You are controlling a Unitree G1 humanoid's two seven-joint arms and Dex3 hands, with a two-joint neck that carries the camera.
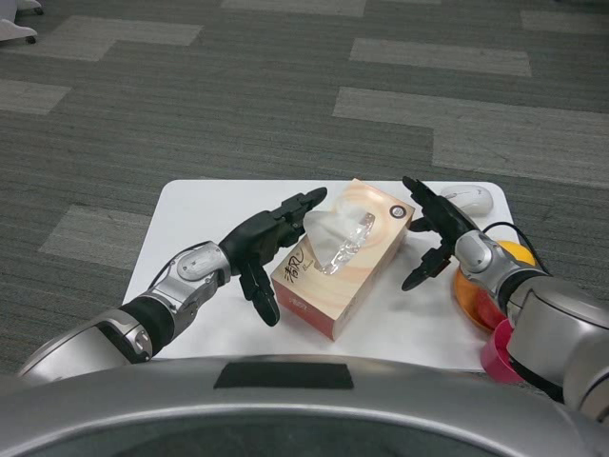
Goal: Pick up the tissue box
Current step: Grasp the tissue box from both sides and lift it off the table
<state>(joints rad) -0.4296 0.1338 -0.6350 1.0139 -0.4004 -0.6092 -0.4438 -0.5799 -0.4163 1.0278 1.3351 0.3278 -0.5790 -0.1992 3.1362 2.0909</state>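
Item: one tissue box point(341, 259), peach-and-cream card with black lettering on its top, a white tissue rising from the clear top slot; it lies at the centre of the white bench point(195, 214). We count two hands: left hand point(270, 243) at its 9 o'clock, fingers spread wide, empty; right hand point(433, 231) at 3 o'clock, spread, empty. One white mouse point(466, 199) at 1 o'clock.
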